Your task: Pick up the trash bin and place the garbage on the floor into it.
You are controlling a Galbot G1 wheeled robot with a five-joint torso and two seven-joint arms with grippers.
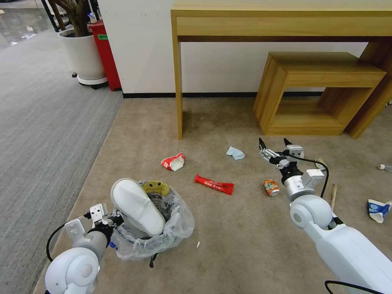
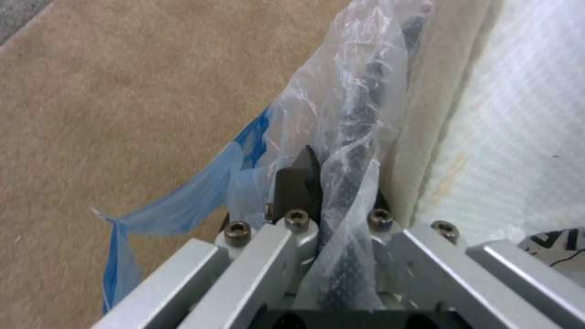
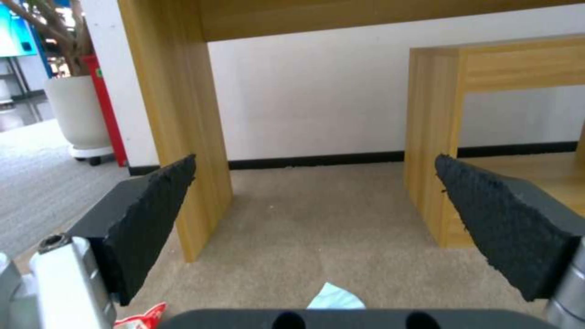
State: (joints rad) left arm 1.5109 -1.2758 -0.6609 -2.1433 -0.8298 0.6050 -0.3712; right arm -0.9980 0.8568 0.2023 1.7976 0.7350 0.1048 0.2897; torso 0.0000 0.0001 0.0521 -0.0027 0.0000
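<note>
The trash bin (image 1: pixel 179 223), dark and lined with a clear crinkly bag with a yellow smiley, stands low on the left with one white slipper (image 1: pixel 136 206) sticking out of it. My left gripper (image 1: pixel 113 219) is shut on its rim (image 2: pixel 365 105) and bag, right beside the slipper (image 2: pixel 518 114). My right gripper (image 1: pixel 275 145) hangs open over the beige floor (image 1: pixel 245 237), its fingers (image 3: pixel 152 219) wide apart. Garbage lies around: a red-white wrapper (image 1: pixel 172 161), a long red wrapper (image 1: pixel 214 184), pale crumpled paper (image 1: pixel 235 153), a crushed can (image 1: pixel 271 187), a wooden stick (image 1: pixel 333 196), a blue-white carton (image 1: pixel 377 210) and a clear bottle (image 1: pixel 386 167).
A wooden desk (image 1: pixel 178 81) and a low wooden stool (image 1: pixel 318 94) stand against the white wall ahead. A white plant pot (image 1: pixel 83 53) and a red bin (image 1: pixel 105 53) are at the far left, on grey ribbed carpet (image 1: pixel 41 134).
</note>
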